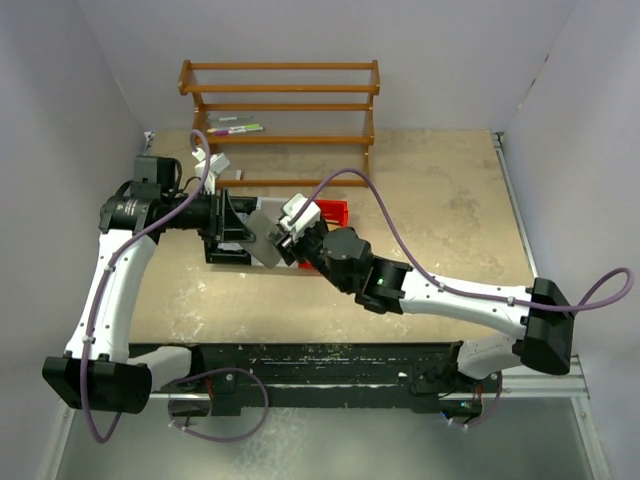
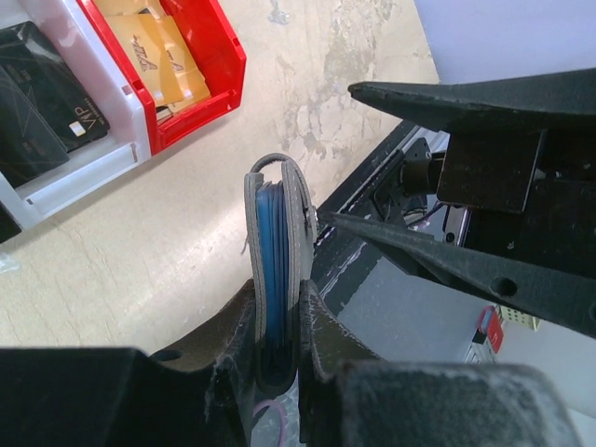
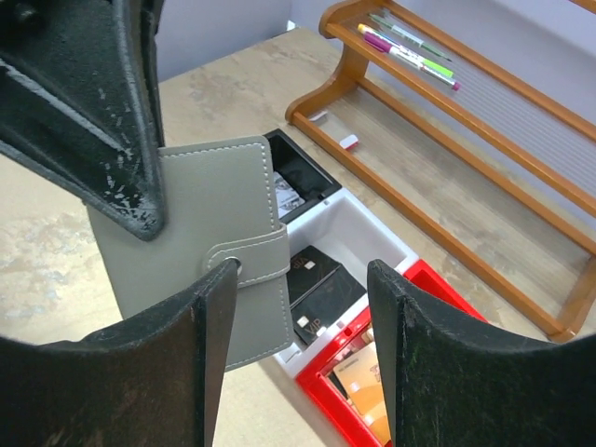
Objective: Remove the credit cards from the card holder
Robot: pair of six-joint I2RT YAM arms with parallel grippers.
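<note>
Clamping one end of the closed card holder [image 2: 275, 233], the left fingers [image 2: 223, 345] held it on edge above the tabletop [image 2: 140, 261]; the right fingers [image 3: 140, 372], spread apart, faced its flat side, one tip just beside the snapped strap [image 3: 247, 265].

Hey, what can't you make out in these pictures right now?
Card count in the card holder: left wrist view shows only blue edges between its shut panels; the left gripper covers the lower end.
Black bin: top view, mostly hidden by the left gripper and card holder.
Red bin: right wrist view, partly behind the right gripper's finger and cut off by the bottom edge.
Pens: top view, too small to read.
</note>
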